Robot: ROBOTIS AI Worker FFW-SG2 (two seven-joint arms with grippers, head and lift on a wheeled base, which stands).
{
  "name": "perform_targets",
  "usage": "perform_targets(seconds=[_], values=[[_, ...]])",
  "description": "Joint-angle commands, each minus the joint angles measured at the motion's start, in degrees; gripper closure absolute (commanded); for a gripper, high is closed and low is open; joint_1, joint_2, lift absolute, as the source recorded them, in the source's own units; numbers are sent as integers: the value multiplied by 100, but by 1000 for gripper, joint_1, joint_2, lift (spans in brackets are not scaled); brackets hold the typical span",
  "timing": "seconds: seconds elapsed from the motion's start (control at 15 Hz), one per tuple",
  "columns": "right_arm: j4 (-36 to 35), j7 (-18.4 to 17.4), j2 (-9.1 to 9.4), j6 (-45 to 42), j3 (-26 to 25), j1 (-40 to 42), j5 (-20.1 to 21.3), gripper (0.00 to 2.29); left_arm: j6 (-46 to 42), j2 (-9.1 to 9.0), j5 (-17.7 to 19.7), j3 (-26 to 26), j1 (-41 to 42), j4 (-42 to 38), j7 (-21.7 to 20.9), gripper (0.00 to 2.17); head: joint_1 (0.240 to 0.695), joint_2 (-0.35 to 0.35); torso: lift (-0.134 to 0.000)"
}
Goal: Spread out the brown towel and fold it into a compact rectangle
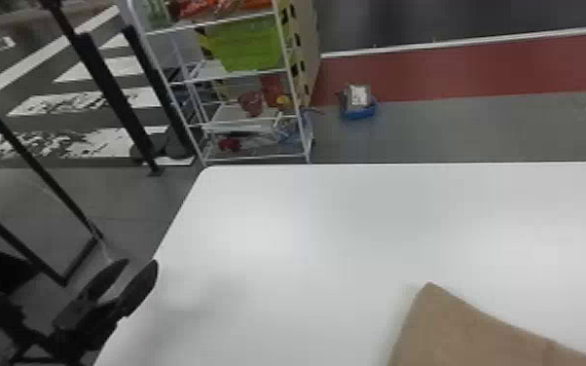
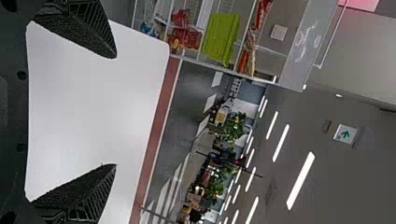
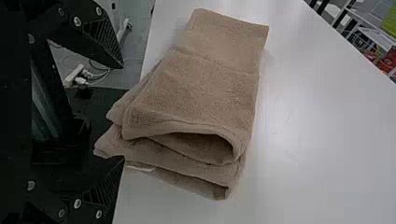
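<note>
The left end effector [image 1: 142,261] is spread wide before the white table [image 2: 93,107] and green bin [image 2: 221,38].

Well beyond the left gripper [image 1: 139,264], a white sign [image 2: 343,134] bears a green arrow. Pale script on the grey panel [image 2: 299,67] of the rack [image 1: 258,157], also beyond that gripper, is too small to read.

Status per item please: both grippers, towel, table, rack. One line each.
Left gripper: open, holding nothing.
Right gripper: open, towel edge beyond its fingers, not clamped.
Towel: folded in loose, uneven layers, one end sticking out; not a neat rectangle.
Table: bearing the towel.
Rack: standing, shelves loaded.
</note>
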Motion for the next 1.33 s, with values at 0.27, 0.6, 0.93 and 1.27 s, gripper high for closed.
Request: perform_targets(seconds=[0.27,0.6,0.93,1.27], values=[[521,45,61,35,312,-443,154,218,-107,-15,-1,-96,-5,37,-46,43,695,281,-124],[890,18,8,0,672,-848,400,370,-177,-15,-1,-96,-5,54,-46,43,695,275,-124],[1153,-492,52,82,901,-1375,224,1173,-248,-15,-1,-96,4,98,-46,43,695,277,-124],[1619,-1090,245,82,1393,-2271,75,1322,-248,-15,-1,-289,-5,19,33,43,695,259,-124]])
